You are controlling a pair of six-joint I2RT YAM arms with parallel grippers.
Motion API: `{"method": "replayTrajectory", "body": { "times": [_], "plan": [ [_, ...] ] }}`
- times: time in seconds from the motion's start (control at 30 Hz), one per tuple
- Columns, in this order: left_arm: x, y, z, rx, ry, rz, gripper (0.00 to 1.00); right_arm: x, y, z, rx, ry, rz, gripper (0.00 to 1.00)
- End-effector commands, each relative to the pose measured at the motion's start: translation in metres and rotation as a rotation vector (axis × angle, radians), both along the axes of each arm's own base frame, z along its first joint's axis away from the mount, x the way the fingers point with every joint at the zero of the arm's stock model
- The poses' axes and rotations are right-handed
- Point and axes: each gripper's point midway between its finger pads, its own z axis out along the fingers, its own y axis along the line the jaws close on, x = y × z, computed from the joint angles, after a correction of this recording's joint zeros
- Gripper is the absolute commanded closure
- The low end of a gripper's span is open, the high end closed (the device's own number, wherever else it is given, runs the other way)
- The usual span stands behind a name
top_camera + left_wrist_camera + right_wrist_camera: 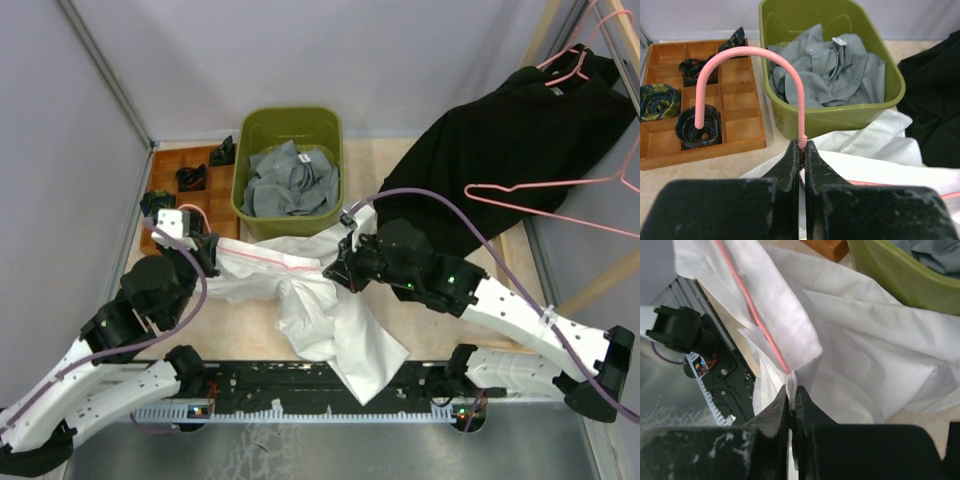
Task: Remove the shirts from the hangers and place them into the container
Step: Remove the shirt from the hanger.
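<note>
White shirt (330, 320) stretched between your two arms, against the near wall of the container (290, 115).
The black shirt (500, 160) drapes at the right; a strip of table (385, 165) shows between it and the container's right rim. The white hem spills over the near table edge. Your left gripper (801, 145) is clamped on the pink hanger (740, 52) below its hook; your right gripper (791, 390) pinches a white fold.

pink hanger (700, 100): one arm showing over white shirt (340, 335)
black shirt (935, 100): cut by right edge
green tub (840, 114) floor: under grey shirt (830, 70)
</note>
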Motion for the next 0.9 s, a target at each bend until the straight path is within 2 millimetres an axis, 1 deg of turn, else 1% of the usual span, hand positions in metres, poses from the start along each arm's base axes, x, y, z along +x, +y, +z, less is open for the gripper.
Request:
{"method": "replayTrajectory", "body": {
  "times": [0.0,0.07,0.13,0.23,0.3,0.37,0.4,0.5,0.6,0.67,0.73,0.87],
  "plan": [
    [-0.002,0.008,0.028,-0.095,-0.105,0.019,1.0,0.007,-0.011,-0.033,-0.109,0.01,-0.043,1.0],
    [-0.002,0.007,0.029,-0.106,-0.11,0.015,1.0,0.009,-0.009,-0.043,-0.134,0.024,-0.047,1.0],
    [-0.001,0.007,0.027,-0.1,-0.102,0.016,1.0,0.009,-0.003,-0.045,-0.133,0.035,-0.03,1.0],
    [0.0,0.005,0.025,-0.092,-0.089,0.017,1.0,0.005,0.009,-0.04,-0.102,0.047,0.02,0.99],
    [-0.001,0.004,0.024,-0.095,-0.085,0.012,1.0,-0.003,0.016,-0.036,-0.072,0.055,0.075,0.95],
    [0.0,0.004,0.025,-0.099,-0.087,0.015,1.0,-0.006,0.02,-0.035,-0.062,0.054,0.102,0.91],
    [0.0,0.004,0.025,-0.1,-0.088,0.018,1.0,-0.007,0.02,-0.034,-0.06,0.054,0.113,0.91],
    [0.001,0.006,0.025,-0.094,-0.081,0.032,1.0,-0.012,0.017,-0.041,-0.085,0.062,0.137,0.93],
    [0.001,0.009,0.025,-0.091,-0.073,0.051,1.0,-0.023,0.011,-0.056,-0.126,0.105,0.174,0.96],
    [0.001,0.012,0.025,-0.103,-0.075,0.069,1.0,-0.032,0.009,-0.066,-0.138,0.14,0.202,0.96],
    [0.001,0.014,0.025,-0.109,-0.077,0.081,1.0,-0.036,0.008,-0.074,-0.141,0.175,0.205,0.96],
    [0.003,0.014,0.024,-0.092,-0.069,0.086,1.0,-0.036,0.008,-0.076,-0.137,0.19,0.193,0.95]
  ]
}}
